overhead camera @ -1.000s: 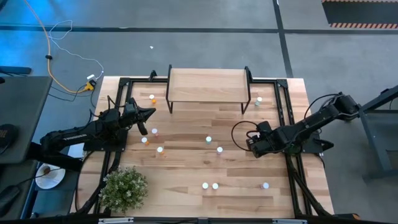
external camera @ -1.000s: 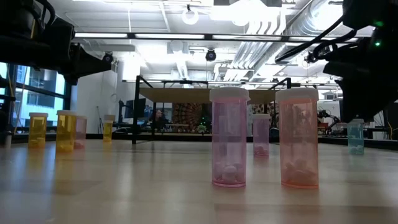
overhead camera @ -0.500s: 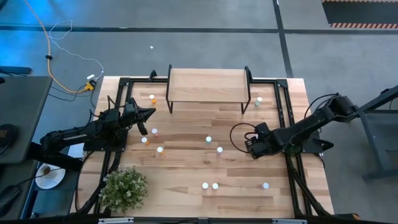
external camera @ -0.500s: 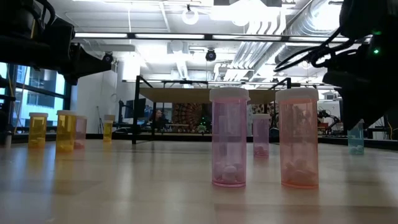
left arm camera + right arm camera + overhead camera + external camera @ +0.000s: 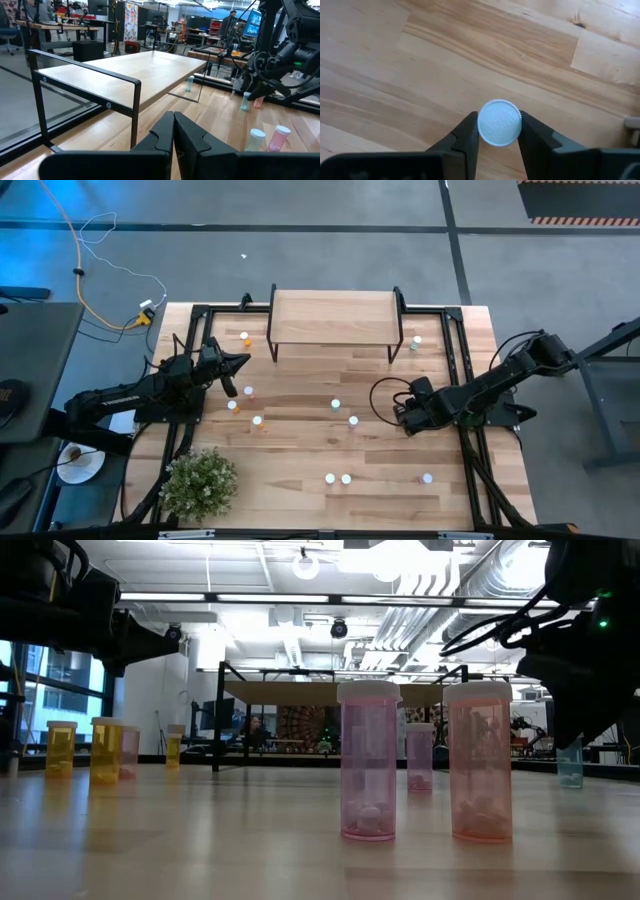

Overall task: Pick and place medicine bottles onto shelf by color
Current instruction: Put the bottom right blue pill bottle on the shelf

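Note:
My right gripper [image 5: 499,132] points steeply down at the table's right side [image 5: 403,418], shut on a pale green medicine bottle. Its round white cap [image 5: 499,122] shows between the fingers, and its body [image 5: 570,764] shows below the gripper in the low view. My left gripper [image 5: 173,131] hangs shut and level at the table's left [image 5: 243,362], holding nothing. The light-wood shelf [image 5: 335,320] stands on black legs at the far middle. Several other bottles stand upright on the tabletop, among them two pink ones [image 5: 368,762] [image 5: 481,762] and orange ones [image 5: 105,750]. My right gripper has the bottle's white cap [image 5: 485,125] pinched between its two fingers, one on each side of the cap's rim. The fingers come from above, slanting down. The bottle stands upright with its base on the table.
A potted plant [image 5: 200,483] sits at the near left corner. Loose bottles stand mid-table [image 5: 335,404] [image 5: 353,420], near the front edge [image 5: 338,478] [image 5: 427,478] and beside the shelf's legs [image 5: 245,337] [image 5: 417,340]. Black frame rails run along both table sides.
My right gripper has sunk a little over the pale green bottle; in the low view it now covers the bottle's cap, which showed a second ago. The bottle has stayed standing in place.

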You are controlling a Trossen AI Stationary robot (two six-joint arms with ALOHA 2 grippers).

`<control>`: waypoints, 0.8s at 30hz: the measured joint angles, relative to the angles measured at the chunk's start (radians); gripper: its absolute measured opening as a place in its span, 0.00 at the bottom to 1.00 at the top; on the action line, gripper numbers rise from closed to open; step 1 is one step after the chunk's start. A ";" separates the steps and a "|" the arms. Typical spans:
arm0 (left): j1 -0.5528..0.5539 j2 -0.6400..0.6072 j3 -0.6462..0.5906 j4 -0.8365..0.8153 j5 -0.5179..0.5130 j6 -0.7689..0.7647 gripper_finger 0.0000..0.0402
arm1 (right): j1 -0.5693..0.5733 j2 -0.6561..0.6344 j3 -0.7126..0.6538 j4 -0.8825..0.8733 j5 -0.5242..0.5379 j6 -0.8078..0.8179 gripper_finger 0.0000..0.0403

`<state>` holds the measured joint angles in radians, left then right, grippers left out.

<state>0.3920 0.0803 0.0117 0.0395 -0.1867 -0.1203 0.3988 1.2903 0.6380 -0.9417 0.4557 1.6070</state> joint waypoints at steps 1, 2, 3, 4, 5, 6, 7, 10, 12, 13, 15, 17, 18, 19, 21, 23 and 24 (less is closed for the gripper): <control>0.000 0.000 0.000 0.000 0.000 0.000 0.00 | 0.000 0.000 0.000 0.000 0.000 0.000 0.25; 0.000 0.000 0.000 0.000 0.000 0.000 0.00 | 0.000 0.000 0.000 0.000 0.000 0.000 0.25; 0.000 0.000 0.000 0.000 0.000 0.000 0.00 | 0.000 0.000 0.000 0.000 -0.001 0.000 0.26; 0.000 0.000 0.000 0.000 0.000 0.000 0.00 | 0.000 0.000 0.001 0.000 -0.002 0.000 0.26; 0.000 0.000 0.000 0.000 0.000 0.000 0.00 | 0.000 0.000 0.002 0.000 -0.003 0.000 0.26; 0.000 0.000 0.000 0.000 0.000 0.000 0.00 | 0.000 -0.001 0.007 0.000 -0.005 0.000 0.26; 0.000 0.000 0.000 0.000 0.000 0.000 0.00 | 0.000 -0.001 0.013 0.000 -0.007 -0.001 0.26; 0.000 0.000 0.000 0.000 0.000 0.000 0.00 | 0.000 -0.001 0.035 0.000 -0.008 -0.015 0.26; 0.000 0.000 0.000 0.000 0.000 0.000 0.00 | 0.000 -0.002 0.052 -0.001 -0.005 -0.022 0.26; 0.000 0.000 0.000 0.000 0.000 0.000 0.00 | 0.000 -0.002 0.059 -0.003 -0.003 -0.033 0.26; 0.000 0.000 0.000 0.000 0.000 0.000 0.00 | 0.000 -0.002 0.077 -0.003 -0.003 -0.044 0.26; 0.000 0.000 0.000 0.000 0.001 0.000 0.00 | 0.000 -0.002 0.096 -0.004 0.004 -0.061 0.26; 0.000 0.000 0.000 0.000 0.001 0.000 0.00 | 0.000 -0.002 0.106 -0.004 0.009 -0.071 0.26; 0.000 0.000 0.000 0.000 0.001 0.000 0.00 | 0.000 -0.002 0.117 -0.004 0.018 -0.079 0.26; 0.000 0.000 0.000 0.000 0.001 0.000 0.00 | 0.000 -0.002 0.140 -0.006 0.036 -0.097 0.26; 0.000 0.000 0.000 0.000 0.001 0.000 0.00 | 0.000 -0.002 0.166 -0.011 0.050 -0.120 0.26; 0.000 0.000 0.000 0.000 0.001 0.000 0.00 | -0.001 -0.002 0.180 -0.012 0.057 -0.130 0.26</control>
<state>0.3920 0.0803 0.0118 0.0392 -0.1860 -0.1201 0.3978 1.2888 0.8179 -0.9537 0.5126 1.4773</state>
